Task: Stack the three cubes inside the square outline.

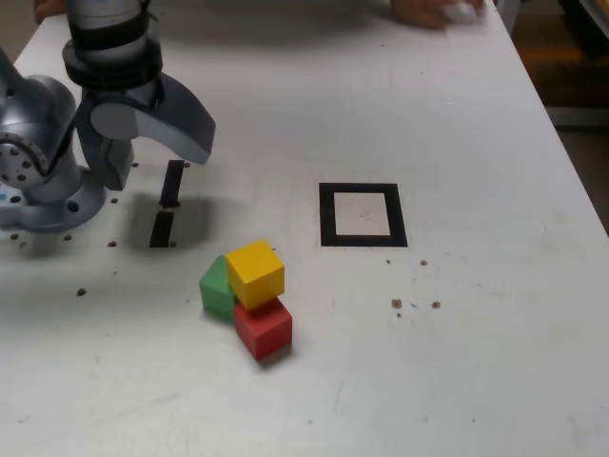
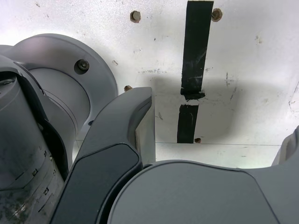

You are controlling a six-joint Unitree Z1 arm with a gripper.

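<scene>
Sitting corner-on beside the square outline (image 1: 363,215), three cubes (image 1: 249,295) cluster; claw (image 1: 157,143) gapes open.

No legible text anywhere

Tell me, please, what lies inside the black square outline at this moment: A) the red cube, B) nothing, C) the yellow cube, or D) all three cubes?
B: the square outline shows a bare white centre, while the yellow cube, green cube and red cube cluster outside it.
</scene>
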